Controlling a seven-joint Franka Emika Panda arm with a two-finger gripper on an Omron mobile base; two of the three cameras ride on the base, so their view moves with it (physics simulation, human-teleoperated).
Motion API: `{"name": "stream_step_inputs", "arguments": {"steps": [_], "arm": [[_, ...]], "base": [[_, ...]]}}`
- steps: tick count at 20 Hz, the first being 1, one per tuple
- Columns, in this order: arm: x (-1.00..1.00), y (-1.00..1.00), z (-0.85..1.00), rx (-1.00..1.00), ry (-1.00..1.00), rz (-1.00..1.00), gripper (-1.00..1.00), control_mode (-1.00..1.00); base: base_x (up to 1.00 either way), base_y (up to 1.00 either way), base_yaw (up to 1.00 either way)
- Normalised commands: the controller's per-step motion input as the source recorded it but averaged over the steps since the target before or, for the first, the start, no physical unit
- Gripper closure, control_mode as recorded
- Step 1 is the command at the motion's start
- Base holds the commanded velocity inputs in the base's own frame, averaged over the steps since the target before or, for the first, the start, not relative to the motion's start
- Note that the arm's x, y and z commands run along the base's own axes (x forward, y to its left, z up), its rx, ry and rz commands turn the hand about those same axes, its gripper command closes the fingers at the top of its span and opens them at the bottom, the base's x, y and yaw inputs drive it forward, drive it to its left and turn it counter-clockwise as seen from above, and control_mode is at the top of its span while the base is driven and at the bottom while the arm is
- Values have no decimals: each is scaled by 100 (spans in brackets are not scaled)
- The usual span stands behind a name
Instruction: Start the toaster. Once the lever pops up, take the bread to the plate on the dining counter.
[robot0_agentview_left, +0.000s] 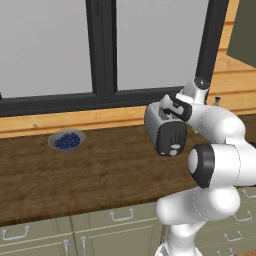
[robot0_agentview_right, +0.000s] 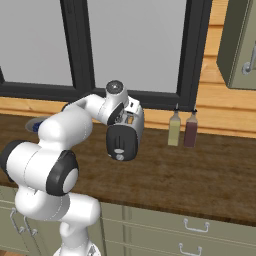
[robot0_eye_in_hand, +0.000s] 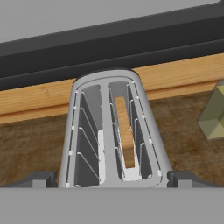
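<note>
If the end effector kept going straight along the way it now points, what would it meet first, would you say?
Most likely the toaster: the end effector looks down at a slant into its two slots, with the bread standing in one. How much gap is left is hard to tell.

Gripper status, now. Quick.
Gripper: open, holding nothing; its fingertips stand wide on either side of the toaster, with the bread down in one slot.
</note>
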Motion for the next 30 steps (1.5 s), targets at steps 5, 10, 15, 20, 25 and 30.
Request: {"name": "stream_step_inputs", "arguments": {"steps": [5, 10, 15, 20, 25, 30], "arm": [[0, 0, 0, 0, 0, 0, -100, -100], [0, 0, 0, 0, 0, 0, -100, -100], [0, 0, 0, 0, 0, 0, -100, -100], [0, 0, 0, 0, 0, 0, -100, -100], [0, 0, 0, 0, 0, 0, -100, -100], [0, 0, 0, 0, 0, 0, -100, -100]], "base": [[0, 0, 0], [0, 0, 0], [0, 0, 0], [0, 0, 0], [0, 0, 0], [0, 0, 0]]}}
